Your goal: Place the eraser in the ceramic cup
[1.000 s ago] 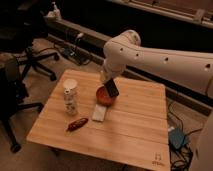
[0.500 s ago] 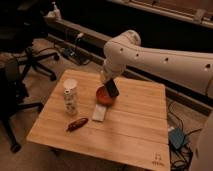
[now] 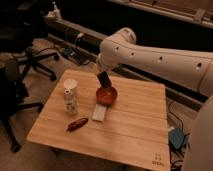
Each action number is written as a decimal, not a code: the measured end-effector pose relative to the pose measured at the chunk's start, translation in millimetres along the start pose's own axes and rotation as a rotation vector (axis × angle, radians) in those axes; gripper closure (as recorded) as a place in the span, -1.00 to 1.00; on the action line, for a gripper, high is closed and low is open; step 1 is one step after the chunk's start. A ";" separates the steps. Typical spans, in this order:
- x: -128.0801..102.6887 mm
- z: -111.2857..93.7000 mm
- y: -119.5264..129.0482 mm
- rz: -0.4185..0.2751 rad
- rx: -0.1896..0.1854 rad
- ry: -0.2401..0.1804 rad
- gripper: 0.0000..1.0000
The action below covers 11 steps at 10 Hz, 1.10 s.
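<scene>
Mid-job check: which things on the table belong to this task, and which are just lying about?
In the job: eraser, gripped by the shut end effector just above the red bowl; ceramic cup, standing at the left of the wooden table.
Lying about: red bowl, white pad, red pepper-like item.

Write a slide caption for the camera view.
Gripper shut on the eraser, held over the red bowl; the ceramic cup stands apart on the wooden table.
</scene>
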 end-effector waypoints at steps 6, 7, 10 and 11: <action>-38.2 59.1 25.5 -0.047 -0.111 -0.152 1.00; -42.0 66.1 29.3 -0.054 -0.126 -0.165 1.00; -61.1 89.6 43.1 -0.081 -0.174 -0.218 1.00; -66.4 98.1 47.0 -0.087 -0.187 -0.231 1.00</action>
